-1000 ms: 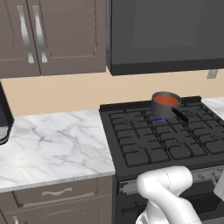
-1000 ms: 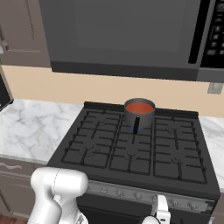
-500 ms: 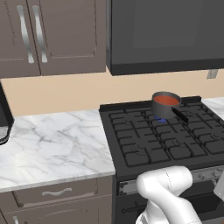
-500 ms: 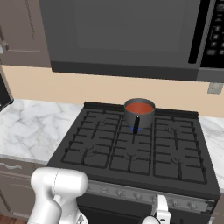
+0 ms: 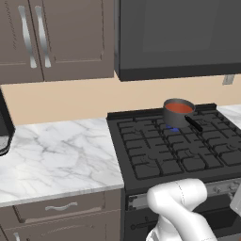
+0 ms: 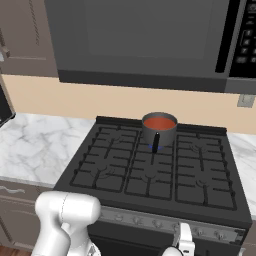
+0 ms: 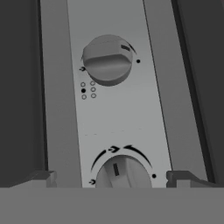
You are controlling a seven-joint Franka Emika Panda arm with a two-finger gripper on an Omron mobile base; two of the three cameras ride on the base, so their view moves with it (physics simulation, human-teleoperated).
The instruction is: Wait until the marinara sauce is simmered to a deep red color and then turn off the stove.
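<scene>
Well, jaws: we see them spread wide, one dark tip at each lower corner of the hand view, nothing between them; gripper holds nothing.
Nearest knob: lower knob sits between the tips, just ahead, untouched as far as we can tell.
Next knob: upper knob lies further along the silvery strip, its bar turned off the marks; which one feeds the lit burner we cannot say, though the small dot chart shows clearly.
Stove: stove has black grates, with a marble counter to its left and a microwave above.
Pan: saucepan on a rear burner, handle pointing forward, blue flame under it.
Sauce: marinara is orange-red in the pan, not clearly deep red yet.
Done: hand is parked at the knobs, ready.
Left: we judge the wait is unfinished; then grip the right knob and turn it until the flame dies.
</scene>
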